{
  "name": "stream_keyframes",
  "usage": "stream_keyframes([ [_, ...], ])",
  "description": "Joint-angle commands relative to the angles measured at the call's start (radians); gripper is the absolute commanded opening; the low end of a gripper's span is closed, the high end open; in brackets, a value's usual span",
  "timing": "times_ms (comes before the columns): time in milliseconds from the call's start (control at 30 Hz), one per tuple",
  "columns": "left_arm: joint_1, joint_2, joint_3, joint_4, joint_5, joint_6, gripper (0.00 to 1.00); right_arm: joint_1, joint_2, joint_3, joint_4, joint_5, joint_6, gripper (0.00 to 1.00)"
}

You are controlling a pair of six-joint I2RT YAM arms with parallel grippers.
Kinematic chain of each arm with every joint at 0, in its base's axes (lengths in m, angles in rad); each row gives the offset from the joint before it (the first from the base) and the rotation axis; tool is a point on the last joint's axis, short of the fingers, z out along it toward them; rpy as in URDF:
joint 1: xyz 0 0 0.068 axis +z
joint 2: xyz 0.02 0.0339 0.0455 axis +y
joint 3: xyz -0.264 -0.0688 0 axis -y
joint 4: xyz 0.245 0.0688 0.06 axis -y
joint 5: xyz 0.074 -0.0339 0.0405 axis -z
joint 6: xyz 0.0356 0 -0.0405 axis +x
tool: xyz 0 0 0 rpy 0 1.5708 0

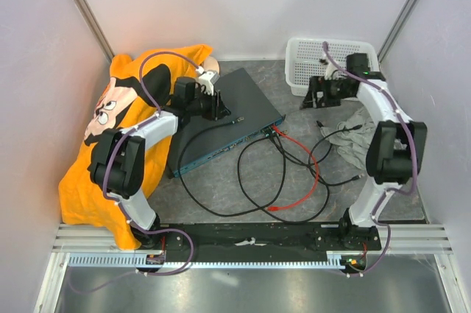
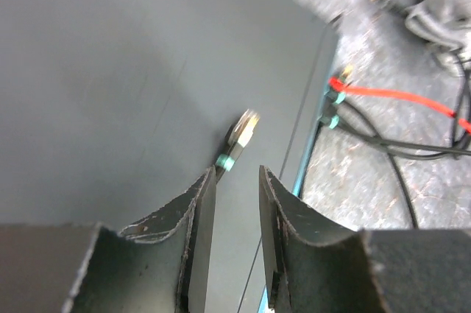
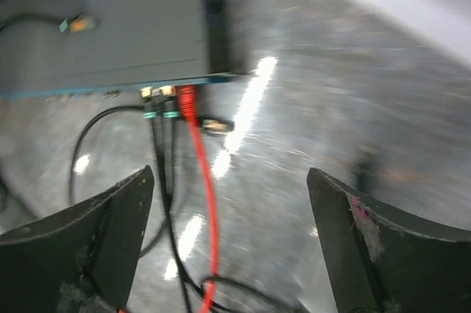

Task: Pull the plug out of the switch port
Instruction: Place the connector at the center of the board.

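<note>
The switch (image 1: 221,118) lies slantwise mid-table, its dark top (image 2: 110,70) filling the left wrist view. My left gripper (image 1: 219,107) hovers low over that top, jaws (image 2: 237,173) a narrow gap apart with nothing between them. A loose plug with a teal boot (image 2: 241,133) lies on the top just ahead of the left finger. In the teal front (image 3: 88,90) sit a red plug (image 3: 186,98) and two black plugs (image 3: 160,101). Another loose plug (image 3: 215,125) lies on the table beside them. My right gripper (image 1: 309,99) (image 3: 230,173) is wide open, empty, to the right of the switch.
A white mesh basket (image 1: 331,55) stands at the back right, just behind my right gripper. An orange cartoon-print cloth (image 1: 110,129) covers the left side. Black cables (image 1: 250,180) and a red cable (image 1: 313,173) loop in front of the switch. A grey rag (image 1: 352,140) lies at the right.
</note>
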Motion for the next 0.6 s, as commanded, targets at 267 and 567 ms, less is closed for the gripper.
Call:
stream_keyframes([
  [267,0.003,0.054,0.153,-0.078,0.079,-0.04,0.38,0.115,0.28,0.116,-0.041,-0.259,0.024,0.73],
  [567,-0.001,0.027,0.18,-0.288,0.062,0.244,0.38,0.123,0.473,0.207,-0.126,-0.399,-0.119,0.61],
])
